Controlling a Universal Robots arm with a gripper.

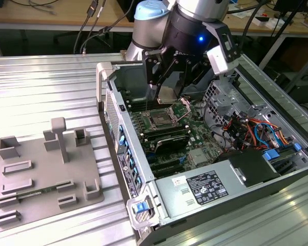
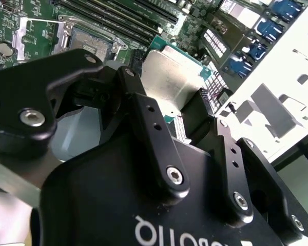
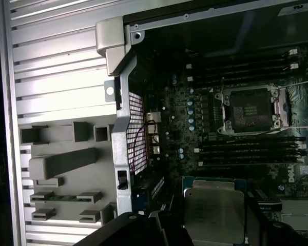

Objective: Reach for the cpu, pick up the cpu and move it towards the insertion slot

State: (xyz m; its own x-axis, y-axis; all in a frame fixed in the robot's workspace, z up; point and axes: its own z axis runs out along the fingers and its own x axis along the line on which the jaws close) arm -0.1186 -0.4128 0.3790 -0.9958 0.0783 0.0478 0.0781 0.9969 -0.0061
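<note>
End effector (image 1: 168, 87): I am clamping the cpu (image 1: 167, 95) firmly between my fingers.
Insertion slot (image 1: 160, 121): lying just below; I am keeping the chip level.

Ribbed aluminium tabletop (image 1: 46, 87), pale and evenly lit, wooden bench (image 1: 41, 13) behind — black cables (image 1: 90, 25) hanging over its edge

The arm reaches steeply downward, its gripper (image 1: 169, 82) with fingers (image 2: 149, 128) clamped on the cpu.
</note>
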